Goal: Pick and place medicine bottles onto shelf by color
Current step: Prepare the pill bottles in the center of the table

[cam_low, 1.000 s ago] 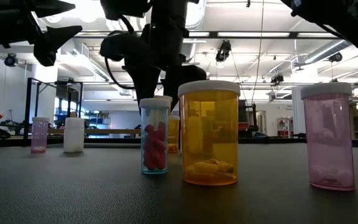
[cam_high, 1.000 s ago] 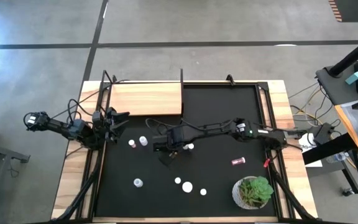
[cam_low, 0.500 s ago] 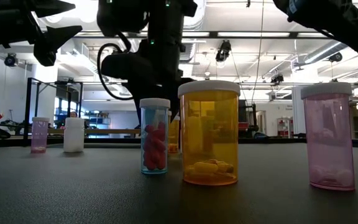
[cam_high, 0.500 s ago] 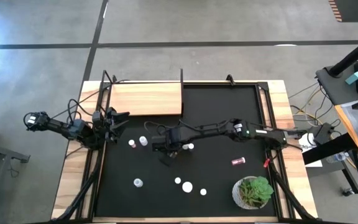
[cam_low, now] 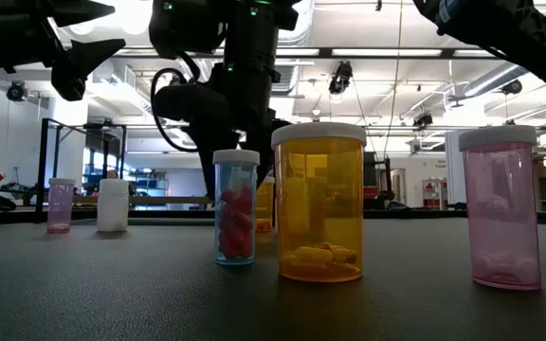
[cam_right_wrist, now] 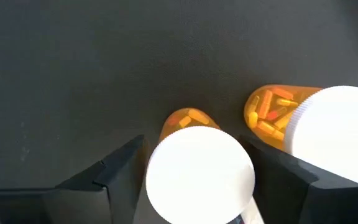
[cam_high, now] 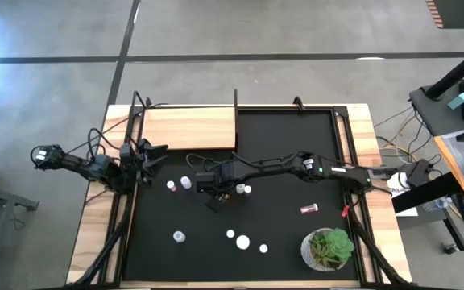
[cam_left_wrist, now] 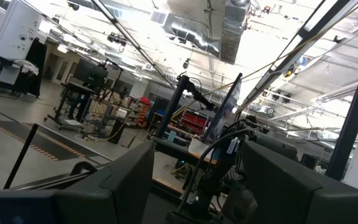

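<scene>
Two orange medicine bottles with white caps stand close together on the black mat. My right gripper [cam_right_wrist: 197,163] points down over them, open, with its fingers on either side of one bottle's cap [cam_right_wrist: 201,175]; the other bottle [cam_right_wrist: 328,134] stands just outside one finger. In the high view this gripper [cam_high: 232,190] is at mid-table beside the caps [cam_high: 246,190]. More bottles [cam_high: 179,184] stand to its left, and several [cam_high: 242,241] are nearer the front. The light-wood shelf [cam_high: 188,127] is at the far left. My left gripper [cam_high: 155,153] waits open at the mat's left edge.
A green plant in a white pot [cam_high: 329,247] stands at the near right corner. A dark red bottle [cam_high: 308,209] lies on its side right of centre. In the low view a bottle of red pills [cam_low: 236,208], a large orange one [cam_low: 318,201] and a pink one [cam_low: 500,208] stand at the front.
My right gripper has sunk a little toward the two orange bottles and shifted slightly toward the table's left edge. The bottles have stayed where they were.
</scene>
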